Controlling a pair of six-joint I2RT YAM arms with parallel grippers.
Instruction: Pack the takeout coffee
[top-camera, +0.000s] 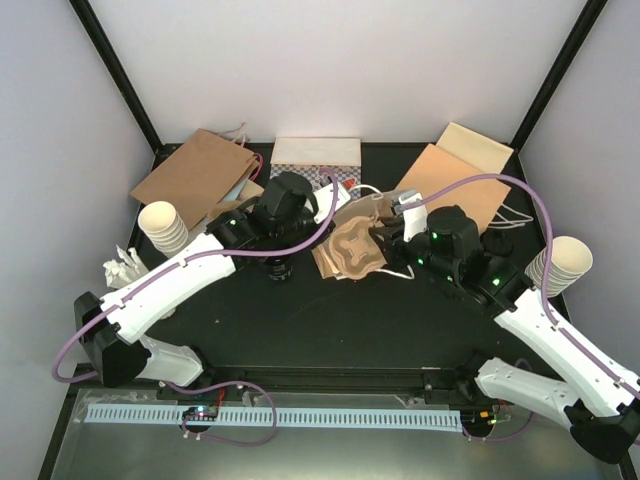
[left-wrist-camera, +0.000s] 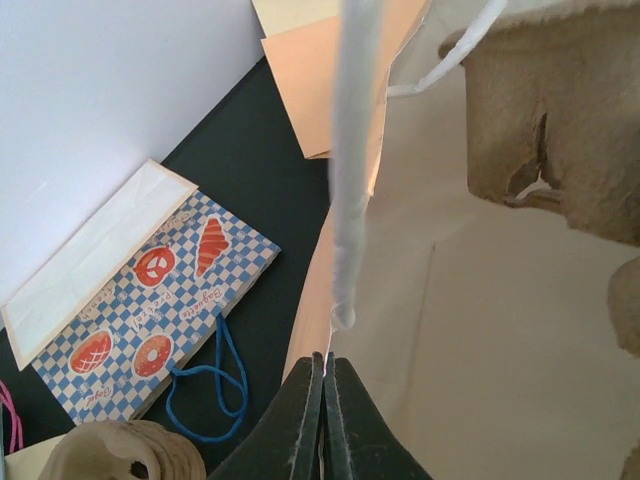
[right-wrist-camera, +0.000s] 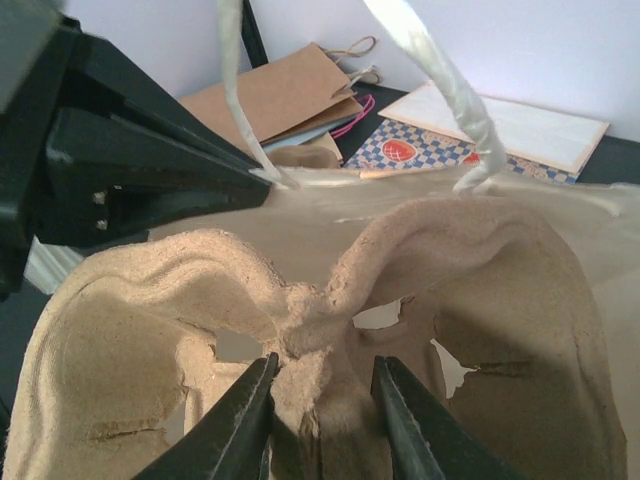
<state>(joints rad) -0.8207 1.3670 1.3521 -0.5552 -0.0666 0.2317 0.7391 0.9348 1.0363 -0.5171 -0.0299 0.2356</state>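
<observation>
Clamping the brown pulp carrier (right-wrist-camera: 480, 270), the right gripper (right-wrist-camera: 322, 375) may snag it on the tan paper bag (left-wrist-camera: 480, 330) the left gripper (left-wrist-camera: 322, 362) pinches.

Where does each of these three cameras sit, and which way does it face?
Top: above and behind the robot, facing down at the table; left arm and right arm show.
Left wrist: on its arm, facing along the left fingers, shut on a paper bag.
Right wrist: on its arm, facing along the right fingers, clamped on a cup carrier.
Shared: both wrist views show the checkered bag.
</observation>
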